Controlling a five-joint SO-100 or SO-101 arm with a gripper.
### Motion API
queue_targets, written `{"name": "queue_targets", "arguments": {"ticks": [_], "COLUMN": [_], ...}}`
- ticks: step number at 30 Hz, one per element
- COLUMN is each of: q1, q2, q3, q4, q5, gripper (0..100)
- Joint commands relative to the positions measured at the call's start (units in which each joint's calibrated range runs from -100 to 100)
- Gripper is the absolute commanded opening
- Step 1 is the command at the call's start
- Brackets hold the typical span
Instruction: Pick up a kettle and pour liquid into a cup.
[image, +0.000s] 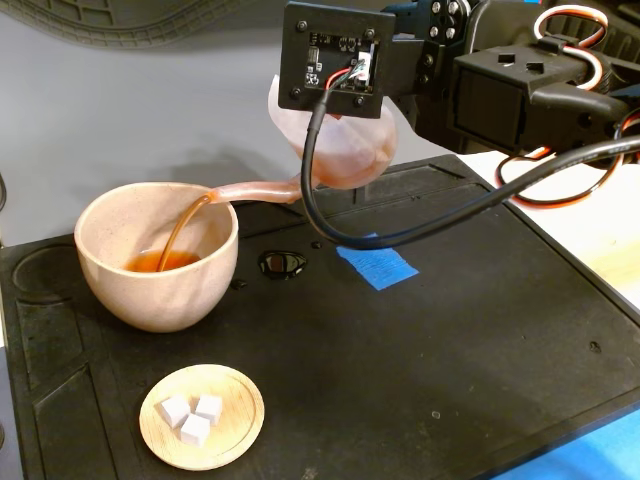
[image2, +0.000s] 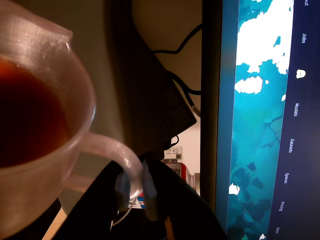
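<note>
Pouring proceeds in the fixed view: we hold the kettle (image: 345, 150) tilted above the black mat (image: 470, 330), its spout over the rim of the cup (image: 160, 285) at left, and liquid (image: 182, 232) streams into the cup. Our gripper (image2: 136, 192) is clamped on the kettle's handle in the wrist view. A wooden dish (image: 232, 432) with white cubes (image: 193, 417) sits near the cup.
</note>
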Motion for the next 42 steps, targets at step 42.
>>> {"name": "queue_targets", "arguments": {"ticks": [42], "q1": [7.97], "q2": [-5.90], "q3": [21.03], "q4": [-12.85], "q5": [-32.26], "gripper": [1]}}
